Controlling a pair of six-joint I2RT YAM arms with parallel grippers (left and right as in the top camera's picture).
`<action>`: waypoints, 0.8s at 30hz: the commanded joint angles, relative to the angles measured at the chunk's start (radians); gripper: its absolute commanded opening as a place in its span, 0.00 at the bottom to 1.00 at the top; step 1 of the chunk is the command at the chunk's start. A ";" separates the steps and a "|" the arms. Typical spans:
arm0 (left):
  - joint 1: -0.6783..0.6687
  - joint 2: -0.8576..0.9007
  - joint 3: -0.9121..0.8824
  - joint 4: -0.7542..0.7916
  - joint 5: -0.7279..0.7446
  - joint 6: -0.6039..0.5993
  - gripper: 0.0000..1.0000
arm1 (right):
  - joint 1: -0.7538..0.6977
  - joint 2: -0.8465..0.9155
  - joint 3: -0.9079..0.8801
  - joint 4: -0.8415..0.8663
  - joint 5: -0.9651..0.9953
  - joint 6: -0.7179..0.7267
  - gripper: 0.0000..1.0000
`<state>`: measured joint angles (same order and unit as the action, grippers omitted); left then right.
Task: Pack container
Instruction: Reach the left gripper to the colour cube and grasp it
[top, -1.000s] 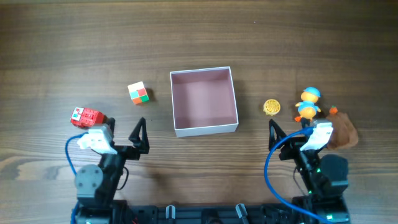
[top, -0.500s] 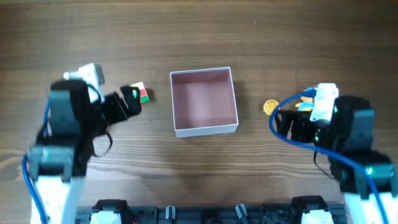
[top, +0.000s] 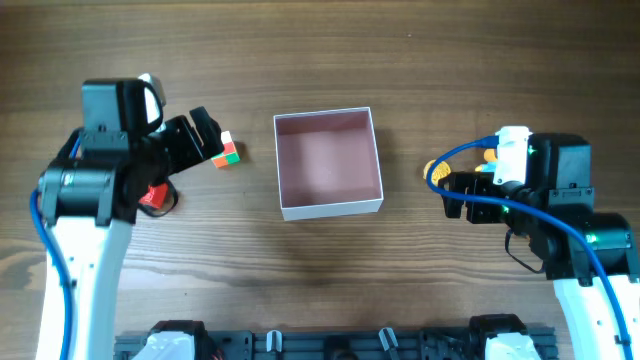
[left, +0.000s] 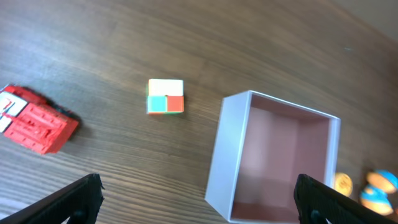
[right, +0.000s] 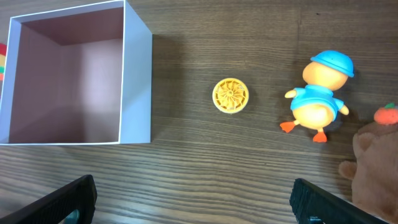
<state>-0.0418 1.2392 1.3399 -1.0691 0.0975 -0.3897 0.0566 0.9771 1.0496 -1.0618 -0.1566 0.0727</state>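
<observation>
Box (top: 328, 160) mid-surface (top: 320, 60), empty; nothing packed yet. Left gripper (left: 199, 199) spread wide, empty, near cube (top: 226, 149). Right gripper (right: 193, 196) spread, empty, near yellow disc (right: 230, 96), duck (right: 318, 99). All toys outside box.

Even, soft light — a faint shadow beside the container (right: 137, 81); left wrist view slightly soft, others sharp.

The container (right: 138, 87) is white outside, pink inside; the duck (right: 317, 93) orange-and-blue.
</observation>
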 joint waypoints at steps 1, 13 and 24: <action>0.005 0.154 0.016 0.027 -0.045 -0.061 1.00 | 0.004 0.005 0.024 -0.001 0.009 -0.017 1.00; 0.000 0.633 0.016 0.228 -0.022 -0.060 1.00 | 0.004 0.008 0.024 -0.016 0.005 -0.018 1.00; -0.029 0.724 0.016 0.281 -0.133 -0.008 0.99 | 0.004 0.008 0.024 -0.013 -0.002 -0.017 1.00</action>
<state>-0.0536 1.9160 1.3460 -0.7910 0.0040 -0.4210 0.0566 0.9825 1.0500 -1.0771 -0.1566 0.0727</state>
